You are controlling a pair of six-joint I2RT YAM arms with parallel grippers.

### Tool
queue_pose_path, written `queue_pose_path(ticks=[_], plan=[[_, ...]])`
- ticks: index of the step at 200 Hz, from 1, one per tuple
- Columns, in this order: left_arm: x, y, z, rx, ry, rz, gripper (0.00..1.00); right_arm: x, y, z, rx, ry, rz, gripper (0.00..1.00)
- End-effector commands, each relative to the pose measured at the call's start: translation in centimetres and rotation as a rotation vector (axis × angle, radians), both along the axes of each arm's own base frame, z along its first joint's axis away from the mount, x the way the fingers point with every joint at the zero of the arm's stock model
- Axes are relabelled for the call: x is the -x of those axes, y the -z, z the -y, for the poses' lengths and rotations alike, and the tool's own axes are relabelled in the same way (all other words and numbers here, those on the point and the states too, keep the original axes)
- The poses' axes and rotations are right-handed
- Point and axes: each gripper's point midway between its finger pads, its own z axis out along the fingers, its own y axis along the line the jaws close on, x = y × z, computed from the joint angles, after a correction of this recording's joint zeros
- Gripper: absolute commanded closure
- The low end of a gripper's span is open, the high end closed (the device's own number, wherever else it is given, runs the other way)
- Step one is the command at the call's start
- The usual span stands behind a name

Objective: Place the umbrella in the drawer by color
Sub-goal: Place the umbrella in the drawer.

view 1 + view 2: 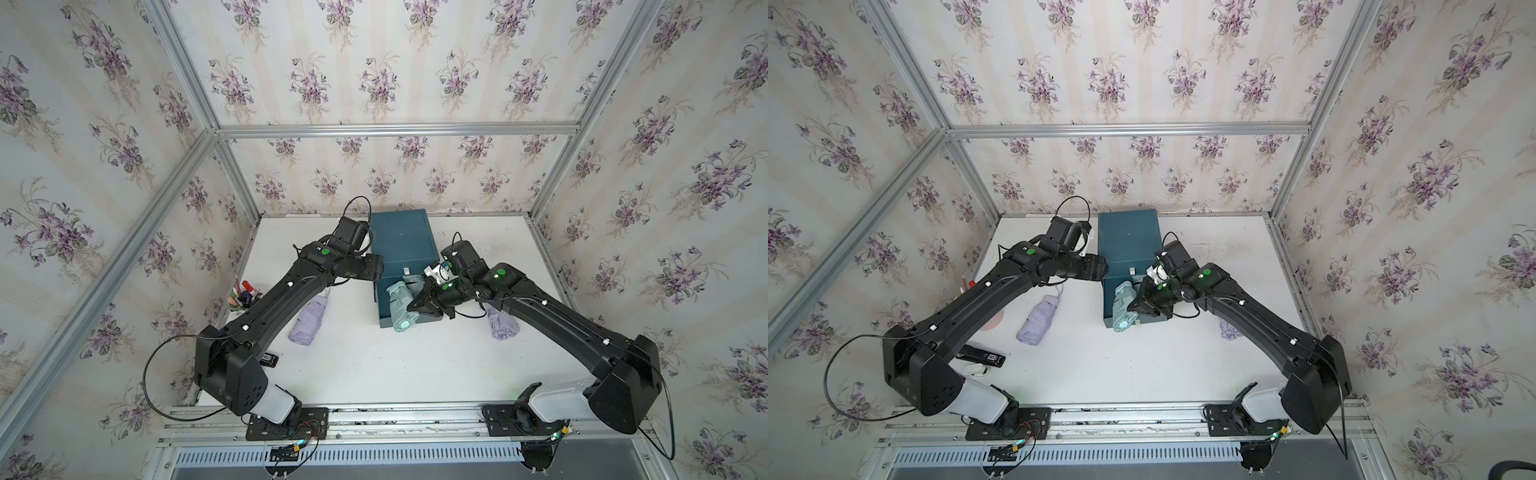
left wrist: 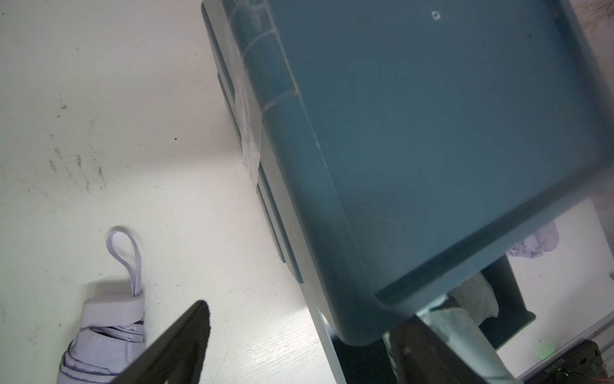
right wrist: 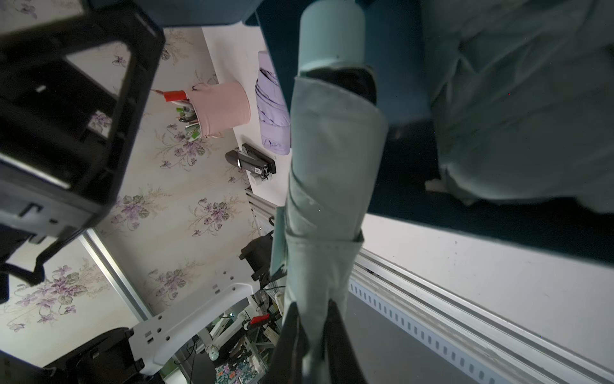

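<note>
A mint umbrella [image 1: 401, 309] [image 3: 329, 166] is held above the pulled-out bottom drawer [image 1: 384, 322] of the teal cabinet [image 1: 401, 241], its end sticking out over the drawer's front. My right gripper [image 1: 419, 305] [image 3: 312, 309] is shut on this umbrella's fabric. More mint fabric [image 3: 515, 99] lies in the drawer. A lilac umbrella [image 1: 309, 318] [image 2: 106, 332] rests on the table left of the cabinet. My left gripper [image 2: 299, 345] is open at the cabinet's front left corner, holding nothing.
A lilac fabric item [image 1: 503, 324] lies on the table right of the drawer, partly under my right arm. A pink pen cup [image 3: 222, 109] and a black stapler [image 1: 984, 356] stand at the table's left side. Walls close in on three sides.
</note>
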Motion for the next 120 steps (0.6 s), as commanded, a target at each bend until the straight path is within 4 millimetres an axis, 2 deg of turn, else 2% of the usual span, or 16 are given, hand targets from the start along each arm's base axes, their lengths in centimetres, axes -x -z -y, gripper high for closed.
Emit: queue_pose_path(ticks=[1, 26, 58, 120], plan=[[-0.2, -0.5, 0.3, 0.024, 0.013, 0.016, 0.17, -1.4, -0.5, -1.3, -0.067, 0.017, 0.032, 1.0], [-0.1, -0.6, 0.5, 0.039, 0.026, 0.016, 0.18, -2.7, 1.0, -1.9, -0.057, 0.036, 0.032, 1.0], [0.2, -1.0, 0.5, 0.053, 0.033, 0.025, 0.18, -4.3, 1.7, -2.8, -0.074, 0.063, 0.044, 1.0], [0.4, -1.2, 0.9, 0.07, 0.056, 0.02, 0.18, -6.6, 3.2, -2.6, -0.017, 0.123, 0.118, 1.0]])
